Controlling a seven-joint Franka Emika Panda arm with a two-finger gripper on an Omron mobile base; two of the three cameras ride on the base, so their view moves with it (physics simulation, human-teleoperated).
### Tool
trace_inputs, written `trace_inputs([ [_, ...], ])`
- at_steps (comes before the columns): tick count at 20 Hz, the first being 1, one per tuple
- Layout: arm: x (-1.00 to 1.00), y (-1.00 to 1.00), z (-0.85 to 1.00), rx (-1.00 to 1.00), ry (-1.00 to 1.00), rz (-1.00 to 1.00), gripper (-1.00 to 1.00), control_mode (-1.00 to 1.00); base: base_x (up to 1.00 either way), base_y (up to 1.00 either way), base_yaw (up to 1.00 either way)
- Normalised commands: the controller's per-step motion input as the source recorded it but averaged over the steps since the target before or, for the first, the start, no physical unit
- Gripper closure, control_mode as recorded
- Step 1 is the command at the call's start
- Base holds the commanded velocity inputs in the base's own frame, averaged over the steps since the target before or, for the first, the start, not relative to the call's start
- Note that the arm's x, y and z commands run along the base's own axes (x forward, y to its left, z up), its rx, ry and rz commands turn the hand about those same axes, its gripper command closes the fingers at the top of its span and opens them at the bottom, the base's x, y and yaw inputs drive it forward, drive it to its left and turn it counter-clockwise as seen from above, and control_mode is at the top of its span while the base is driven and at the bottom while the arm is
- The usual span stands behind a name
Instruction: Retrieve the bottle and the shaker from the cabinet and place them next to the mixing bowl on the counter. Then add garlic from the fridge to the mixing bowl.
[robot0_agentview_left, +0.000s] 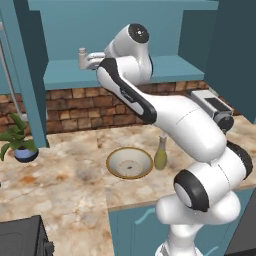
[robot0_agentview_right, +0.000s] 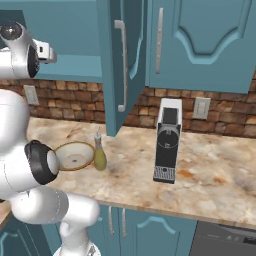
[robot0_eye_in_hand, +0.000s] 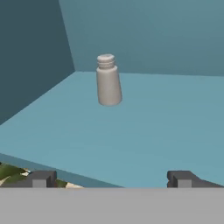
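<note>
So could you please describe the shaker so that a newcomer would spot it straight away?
Look into the open teal wall cabinet above the brick backsplash. On its bare lower shelf stands one small pale grey shaker with a ribbed cap, ahead of the open fingers. Nothing else shares the shelf; the olive glass bottle is down on the counter.

Shaker (robot0_eye_in_hand: 108, 80) stands on cabinet shelf (robot0_eye_in_hand: 144, 131); bottle (robot0_agentview_left: 160, 154) beside mixing bowl (robot0_agentview_left: 129, 163) on counter (robot0_agentview_left: 70, 175)

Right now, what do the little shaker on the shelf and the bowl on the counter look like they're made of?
The shaker looks like matte grey plastic or brushed metal: even dull grey, ridged cap, no shine. The bowl looks like glazed ceramic: cream inside, tan rim, faint speckles. Both are rendered, so this is only a guess.
</note>
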Motion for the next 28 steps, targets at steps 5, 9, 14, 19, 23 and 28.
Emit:
trace_inputs([
  [5, 0.31, 0.30, 0.00, 0.00, 0.05, 0.00, -1.00, -1.00, 0.00, 0.00, 0.00],
  [9, 0.37, 0.26, -0.01, 0.00, 0.00, 0.00, -1.00, -1.00, 0.00, 0.00, 0.00],
  [14, 0.30, 0.06, -0.05, -0.01, 0.00, 0.00, -1.00, -1.00, 0.00, 0.00, 0.00],
  [19, 0.32, 0.01, -0.10, -0.01, 0.00, 0.00, -1.00, -1.00, 0.00, 0.00, 0.00],
  [23, 0.31, 0.05, -0.27, 0.00, 0.00, 0.00, -1.00, -1.00, 0.00, 0.00, 0.00],
  [28, 0.35, 0.13, -0.07, 0.00, 0.00, 0.00, -1.00, -1.00, 0.00, 0.00, 0.00],
])
